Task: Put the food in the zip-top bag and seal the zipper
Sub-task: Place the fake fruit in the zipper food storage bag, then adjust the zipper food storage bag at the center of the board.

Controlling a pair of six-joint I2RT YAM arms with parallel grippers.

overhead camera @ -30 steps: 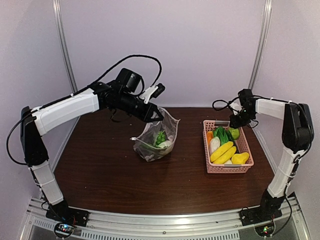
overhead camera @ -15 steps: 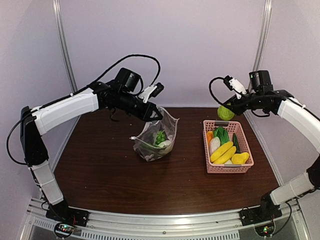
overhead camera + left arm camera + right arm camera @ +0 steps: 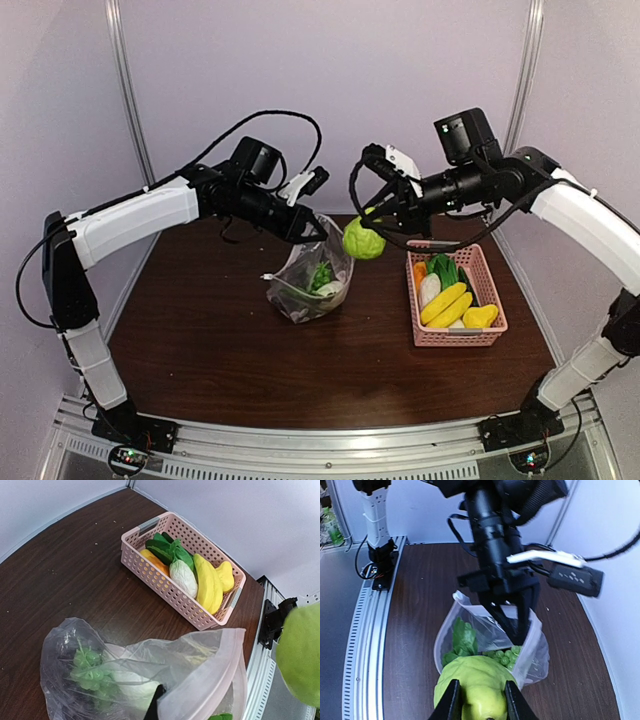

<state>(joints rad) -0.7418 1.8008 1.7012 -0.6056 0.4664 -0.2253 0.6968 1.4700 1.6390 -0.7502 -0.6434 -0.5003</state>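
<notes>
Your left gripper (image 3: pixel 314 231) is clamped tight on the rim of the zip-top bag (image 3: pixel 312 282), holding its mouth up and open above the table (image 3: pixel 200 340) so your right gripper (image 3: pixel 481 700), partly closed around the green cabbage just beside that mouth, can drop it in; no writing is readable.

1 zip-top bag (image 3: pixel 312 275), 1 pink basket (image 3: pixel 455 338), 1 green cabbage. In basket: 2 bananas (image 3: pixel 447 304), 1 lemon (image 3: pixel 481 316), 1 white radish (image 3: pixel 429 289), 1 orange veg (image 3: pixel 419 270). In bag: 1 green grape bunch (image 3: pixel 90 667), 1 white-and-green leafy veg.
</notes>
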